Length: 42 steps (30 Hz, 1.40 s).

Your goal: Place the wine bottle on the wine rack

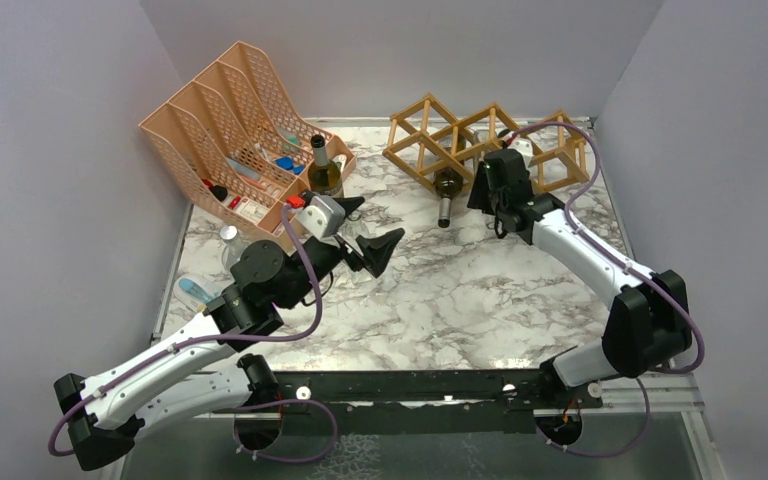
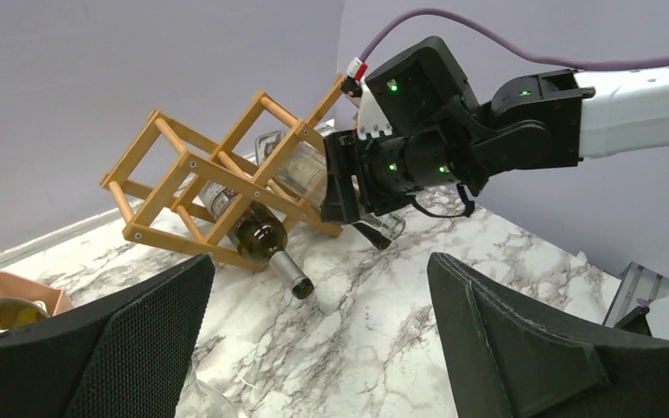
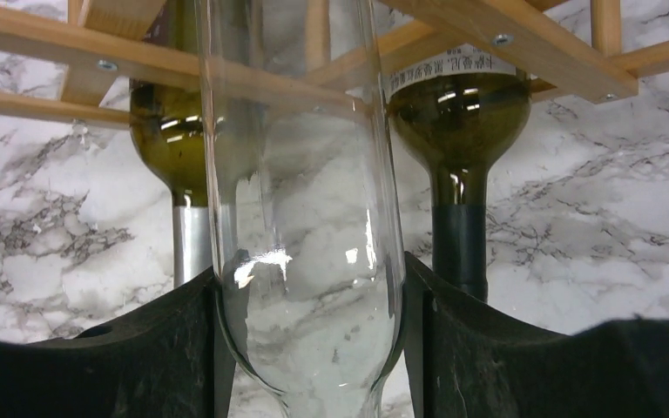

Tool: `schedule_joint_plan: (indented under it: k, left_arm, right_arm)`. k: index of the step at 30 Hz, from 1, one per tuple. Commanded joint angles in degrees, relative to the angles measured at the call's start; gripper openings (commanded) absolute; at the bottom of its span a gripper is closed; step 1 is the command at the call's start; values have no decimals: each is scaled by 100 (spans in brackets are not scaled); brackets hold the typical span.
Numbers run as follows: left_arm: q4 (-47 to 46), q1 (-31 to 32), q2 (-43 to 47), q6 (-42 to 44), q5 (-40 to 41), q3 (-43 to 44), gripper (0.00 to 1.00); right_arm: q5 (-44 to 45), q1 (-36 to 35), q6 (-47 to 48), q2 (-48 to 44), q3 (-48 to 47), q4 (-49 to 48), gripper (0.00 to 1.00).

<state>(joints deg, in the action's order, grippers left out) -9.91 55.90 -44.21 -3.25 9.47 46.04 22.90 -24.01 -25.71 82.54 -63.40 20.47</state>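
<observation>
Right gripper [image 3: 309, 300] clamped on the clear wine bottle [image 3: 305, 174] at the wine rack [image 2: 193, 164]; left gripper [image 1: 378, 222] idle.

From my top camera the rack sits at 1 o'clock on the marble table [image 1: 460, 300]. My right fingers are about half closed around the bottle's shoulder, and its body is pushed up between the wooden bars, into a cell as far as I can tell. Two dark bottles [image 3: 457, 131] lie in the rack on either side of it, necks pointing to 6 o'clock. My left jaws are spread fully, holding nothing, hovering left of centre. The peach organizer [image 1: 220, 130] is at 11 o'clock, with a green bottle [image 1: 324, 172] upright beside it.
</observation>
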Motion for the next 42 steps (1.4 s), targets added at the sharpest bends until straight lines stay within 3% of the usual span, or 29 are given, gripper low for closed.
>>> schedule_joint_plan:
  k: [1, 13, 20, 26, 30, 35, 42]
  left_arm:
    - [245, 18, -15, -109, -136, 219, 99]
    - [362, 16, -109, -54, -103, 317, 99]
    - [362, 18, -185, -34, -177, 322, 99]
    - [372, 18, -187, -2, -196, 301, 99]
    - [372, 19, -193, 21, -204, 298, 99]
    - [381, 18, -227, 33, -244, 308, 99]
    - [465, 18, -311, 17, -13, 369, 99]
  right_arm:
    - [367, 139, -41, 219, -225, -1167, 1]
    - [-239, 530, 53, 1025, -689, -1757, 6]
    - [-635, 675, 121, 1361, -920, -1702, 28]
    - [-810, 688, 118, 1395, -905, -1499, 57]
    - [-731, 698, -22, 1388, -955, -1188, 68]
    - [-767, 696, -86, 1291, -938, -957, 79]
    - [-788, 696, -185, 836, -898, -572, 80]
